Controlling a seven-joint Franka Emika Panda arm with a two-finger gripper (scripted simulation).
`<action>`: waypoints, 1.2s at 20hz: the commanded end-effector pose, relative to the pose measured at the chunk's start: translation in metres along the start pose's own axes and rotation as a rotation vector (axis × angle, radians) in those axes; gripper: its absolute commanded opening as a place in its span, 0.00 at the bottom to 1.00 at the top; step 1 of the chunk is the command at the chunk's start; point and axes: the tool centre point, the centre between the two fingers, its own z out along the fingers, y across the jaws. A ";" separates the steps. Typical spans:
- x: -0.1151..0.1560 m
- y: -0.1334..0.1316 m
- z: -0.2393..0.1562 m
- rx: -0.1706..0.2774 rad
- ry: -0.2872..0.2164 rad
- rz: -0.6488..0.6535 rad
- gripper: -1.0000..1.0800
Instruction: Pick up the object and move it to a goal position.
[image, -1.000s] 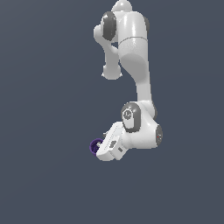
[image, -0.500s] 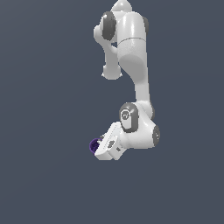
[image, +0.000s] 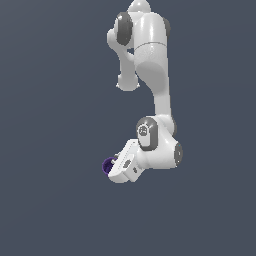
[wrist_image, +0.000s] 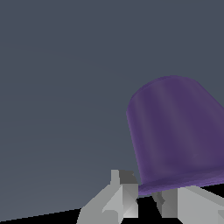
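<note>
Exterior view: arm (image: 155, 95) folded low, gripper (image: 114, 169) angled toward the exterior view's left, purple cup (image: 107, 166) at its tip. Wrist view: cup (wrist_image: 177, 131) sits against the fingers (wrist_image: 118, 197), jaws clasping its rim — presumably gripped there for carrying to goal.

- Exterior view: cup (image: 106, 166) mostly hidden behind the gripper (image: 113, 169); only a dark purple sliver shows.
- Fingertips too small to separate there.
- Wrist view: cup's side runs off the frame edge; fingers (wrist_image: 114, 202) cropped, grip contact seemingly hidden.
</note>
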 end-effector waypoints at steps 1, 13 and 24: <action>-0.004 -0.001 -0.001 -0.001 0.001 0.001 0.00; -0.046 -0.019 -0.005 -0.001 0.001 0.001 0.00; -0.120 -0.052 -0.013 0.000 0.002 0.000 0.00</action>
